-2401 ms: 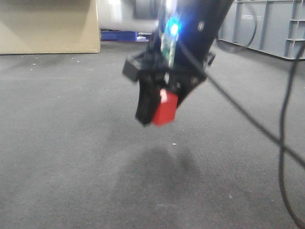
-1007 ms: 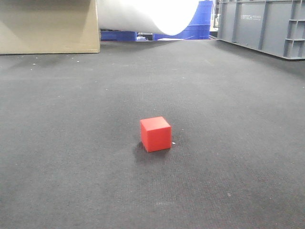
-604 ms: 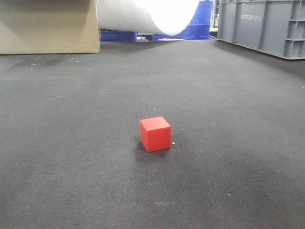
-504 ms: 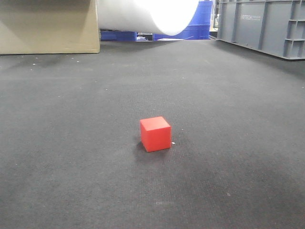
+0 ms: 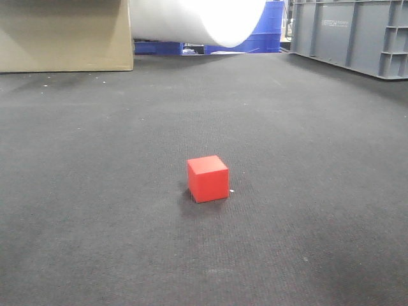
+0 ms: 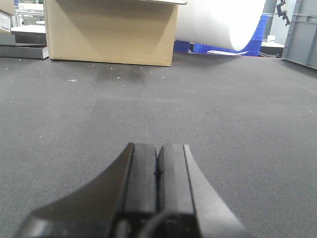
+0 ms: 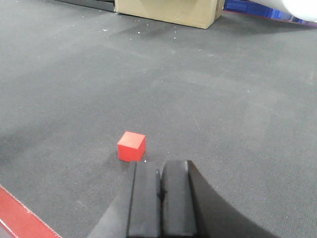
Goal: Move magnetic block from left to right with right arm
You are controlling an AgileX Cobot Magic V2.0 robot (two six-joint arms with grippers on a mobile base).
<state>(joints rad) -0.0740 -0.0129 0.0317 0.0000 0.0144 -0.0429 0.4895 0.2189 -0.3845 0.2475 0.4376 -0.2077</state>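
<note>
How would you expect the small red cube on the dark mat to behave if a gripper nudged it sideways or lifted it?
The red cube sits flat on the textured mat, so it would probably slide or stop short, not roll. Its sharp edges and unsagging faces suggest it is stiff. The smooth, flat, parallel sides should suit a pinch grip, though they might be slightly slippery.

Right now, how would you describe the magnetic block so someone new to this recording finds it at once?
Start from the wide dark grey carpet that fills the front view, with a cardboard box at its far left edge. Near the middle of that carpet sits the magnetic block, alone and touching nothing. It is a small bright-red cube, the only vivid colour on the floor.
</note>
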